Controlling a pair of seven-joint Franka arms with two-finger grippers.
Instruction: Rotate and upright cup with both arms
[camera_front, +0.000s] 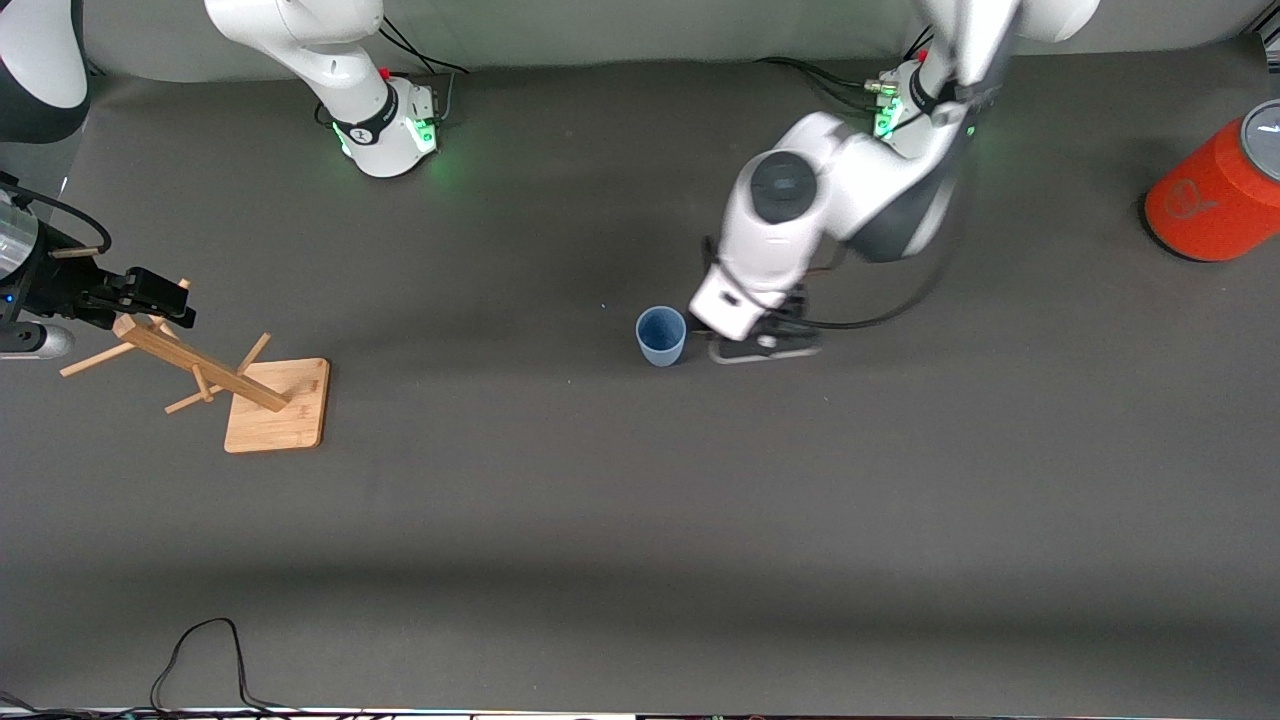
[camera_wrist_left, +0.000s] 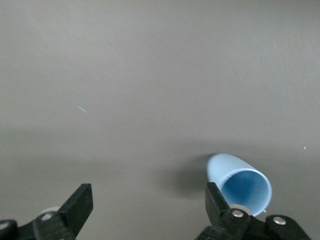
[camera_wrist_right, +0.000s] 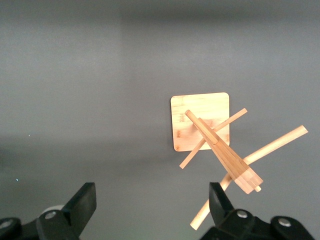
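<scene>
Table (camera_front: 620, 520) (cup (camera_front: 661, 336), rack (camera_front: 275, 405), can (camera_front: 1215, 195))

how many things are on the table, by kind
pale-blue cup: 1
wooden mug tree: 1
orange can with grey lid: 1
total: 3
</scene>
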